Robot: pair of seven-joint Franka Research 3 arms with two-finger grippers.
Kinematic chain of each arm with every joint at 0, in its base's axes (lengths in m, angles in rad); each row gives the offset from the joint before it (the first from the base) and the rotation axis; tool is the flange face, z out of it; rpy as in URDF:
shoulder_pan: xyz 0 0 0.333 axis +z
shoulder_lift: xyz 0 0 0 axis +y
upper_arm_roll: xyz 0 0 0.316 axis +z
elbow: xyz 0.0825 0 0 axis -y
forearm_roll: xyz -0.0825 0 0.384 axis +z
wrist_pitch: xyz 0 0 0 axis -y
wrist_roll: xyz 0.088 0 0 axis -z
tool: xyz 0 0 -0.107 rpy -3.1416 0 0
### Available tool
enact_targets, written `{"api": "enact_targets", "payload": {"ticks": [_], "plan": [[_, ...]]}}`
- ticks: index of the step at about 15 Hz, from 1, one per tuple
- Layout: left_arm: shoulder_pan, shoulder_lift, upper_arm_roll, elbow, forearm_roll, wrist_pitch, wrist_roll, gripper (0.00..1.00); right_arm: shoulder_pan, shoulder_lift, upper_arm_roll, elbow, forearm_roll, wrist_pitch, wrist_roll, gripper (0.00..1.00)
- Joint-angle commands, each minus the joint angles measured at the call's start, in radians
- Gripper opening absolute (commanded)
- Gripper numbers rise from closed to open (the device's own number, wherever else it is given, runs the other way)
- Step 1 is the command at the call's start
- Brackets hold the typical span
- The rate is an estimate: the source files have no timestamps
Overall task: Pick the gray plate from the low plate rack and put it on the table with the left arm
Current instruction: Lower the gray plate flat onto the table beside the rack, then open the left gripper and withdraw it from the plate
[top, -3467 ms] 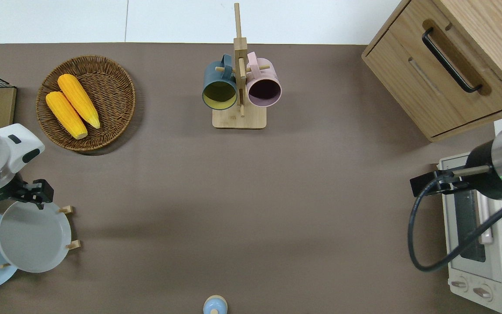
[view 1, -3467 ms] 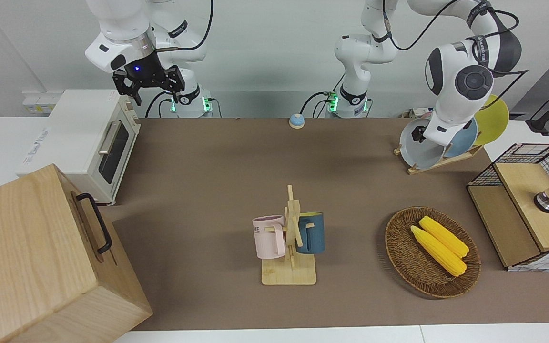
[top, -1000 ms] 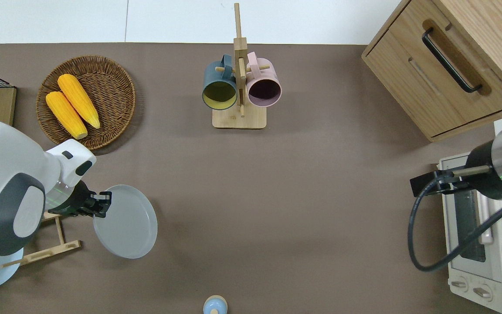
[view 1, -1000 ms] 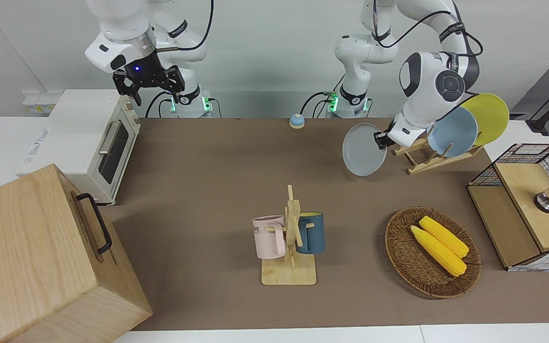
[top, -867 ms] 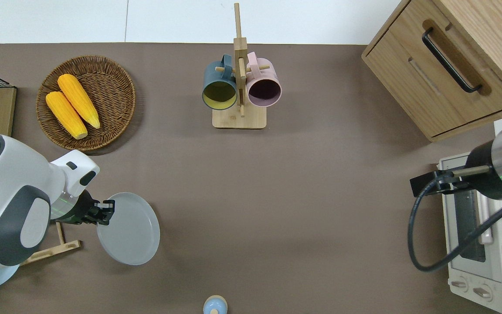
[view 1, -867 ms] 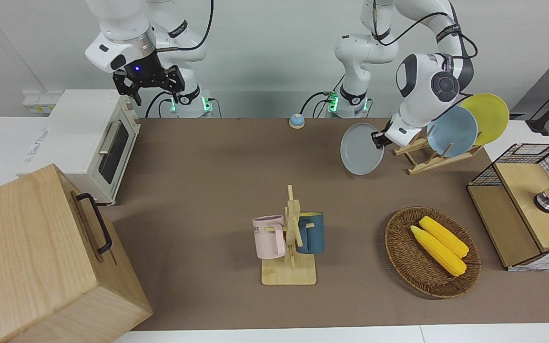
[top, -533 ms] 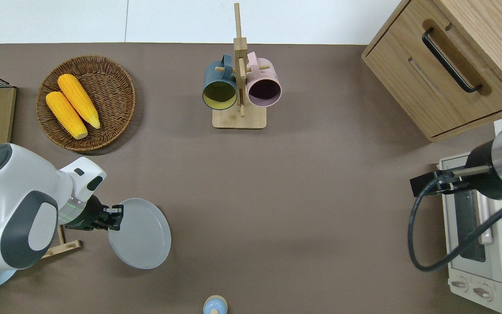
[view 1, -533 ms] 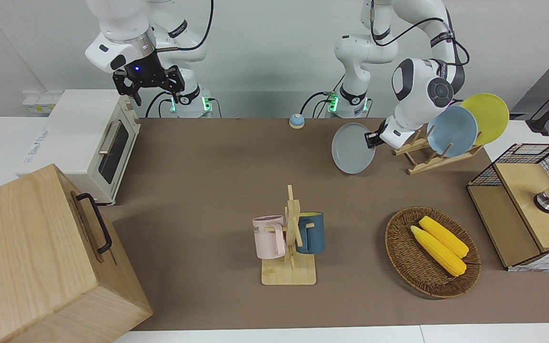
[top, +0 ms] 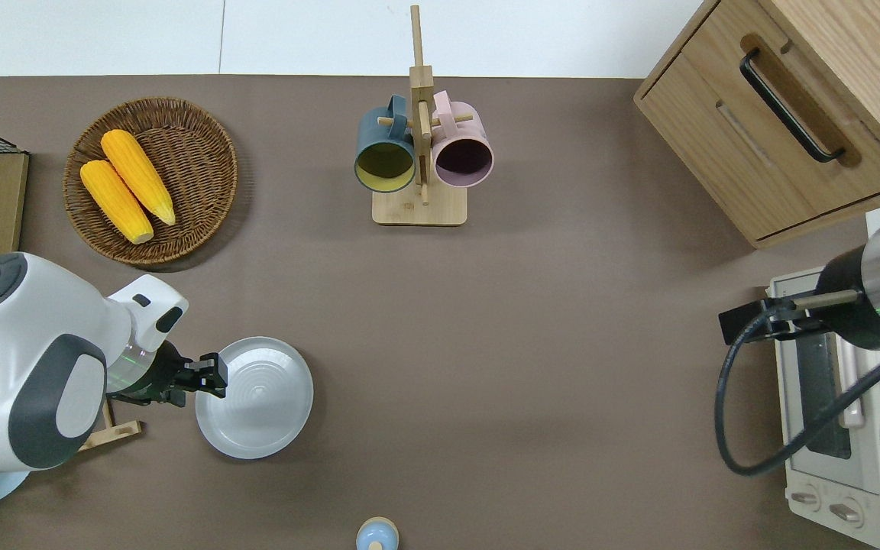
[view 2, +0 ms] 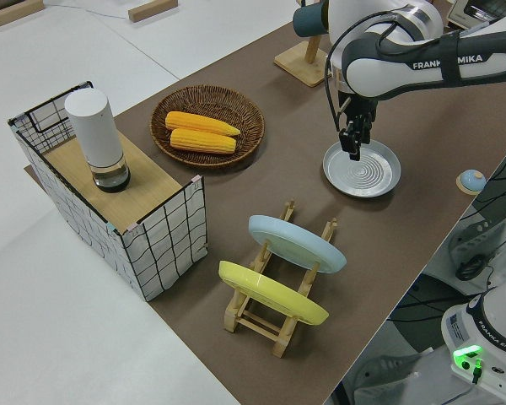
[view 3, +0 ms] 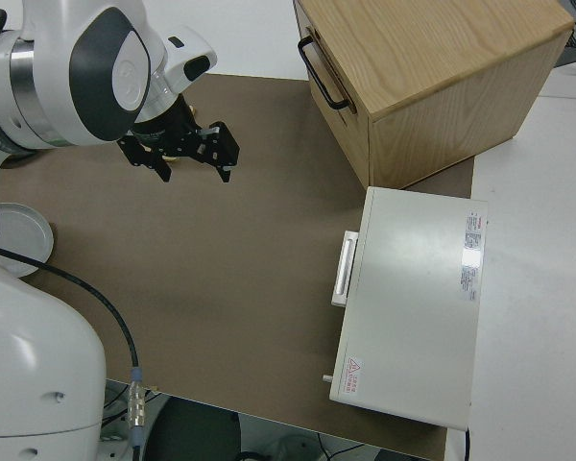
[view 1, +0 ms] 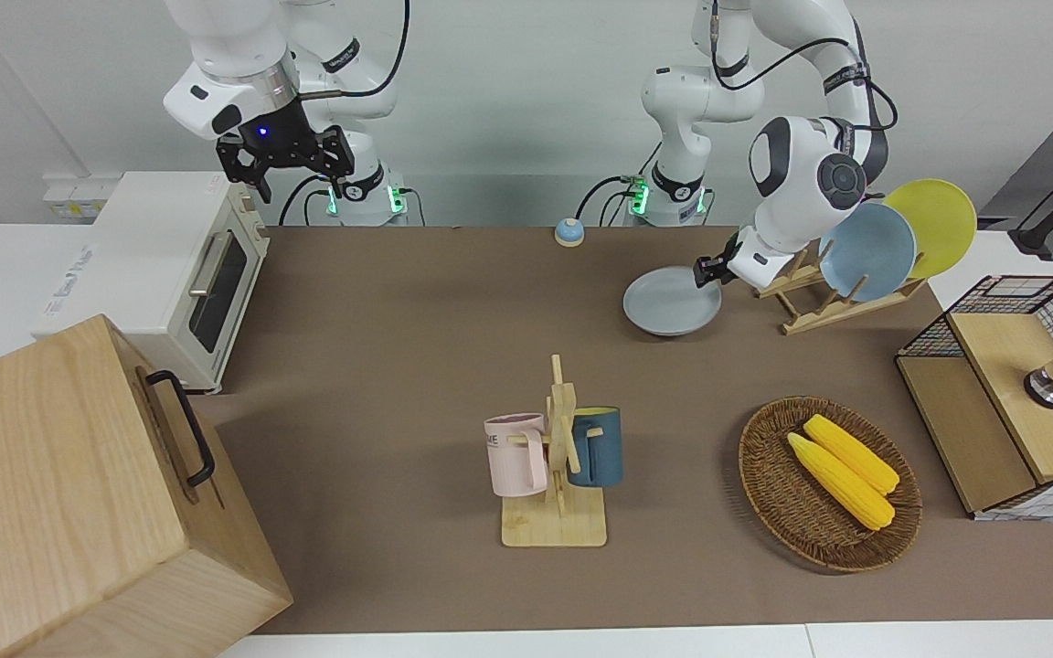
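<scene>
left gripper (top: 211, 380) has just let go of the gray plate (top: 257, 401) – plate lies flat on the table (top: 524, 367), just beside the low plate rack (view 1: 819, 302) toward the table middle. rack holds blue plate (view 1: 866, 251) and yellow plate (view 1: 933, 224). right arm parked, its fingers spread.

The brown surface (view 1: 417, 347) carries a gray plate (top: 254, 397) lying flat beside the low plate rack (view 1: 824, 302), a wicker basket (view 1: 769, 493), a mug stand (view 1: 554, 525), a wooden cabinet (view 1: 79, 512), a white oven (view 1: 161, 274) and a small blue bell (view 1: 569, 232).
</scene>
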State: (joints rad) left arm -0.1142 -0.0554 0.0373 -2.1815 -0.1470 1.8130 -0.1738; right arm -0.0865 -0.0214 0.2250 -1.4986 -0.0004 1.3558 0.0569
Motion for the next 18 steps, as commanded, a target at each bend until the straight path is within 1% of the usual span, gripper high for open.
{"api": "enact_targets", "payload": {"ticks": [1, 4, 5, 6, 8, 9, 12, 18], "plan": [[-0.010, -0.011, 0.006, -0.018, -0.005, 0.023, -0.010, 0.80, -0.013, -0.005, 0.007, 0.006, 0.004, -0.015, -0.003, 0.987], [-0.010, -0.015, 0.007, -0.003, 0.006, 0.017, -0.003, 0.89, -0.013, -0.005, 0.007, 0.006, 0.004, -0.015, -0.003, 0.987], [-0.010, -0.017, 0.007, 0.014, 0.023, 0.017, -0.001, 0.95, -0.013, -0.005, 0.007, 0.006, 0.004, -0.015, -0.003, 0.987], [-0.010, -0.017, 0.007, 0.032, 0.058, 0.014, -0.012, 0.99, -0.015, -0.005, 0.007, 0.006, 0.004, -0.015, -0.003, 0.987], [-0.010, -0.020, 0.009, 0.081, 0.116, 0.002, -0.025, 0.99, -0.015, -0.005, 0.007, 0.006, 0.004, -0.015, -0.003, 0.990], [-0.010, -0.021, 0.016, 0.112, 0.138, -0.006, -0.029, 0.99, -0.013, -0.005, 0.007, 0.006, 0.004, -0.015, -0.003, 0.990], [-0.002, -0.021, 0.023, 0.207, 0.144, -0.027, -0.015, 0.99, -0.015, -0.005, 0.007, 0.006, 0.004, -0.015, -0.003, 0.987], [-0.007, -0.011, 0.021, 0.308, 0.145, -0.009, 0.005, 0.99, -0.015, -0.005, 0.007, 0.006, 0.004, -0.015, -0.003, 0.990]]}}
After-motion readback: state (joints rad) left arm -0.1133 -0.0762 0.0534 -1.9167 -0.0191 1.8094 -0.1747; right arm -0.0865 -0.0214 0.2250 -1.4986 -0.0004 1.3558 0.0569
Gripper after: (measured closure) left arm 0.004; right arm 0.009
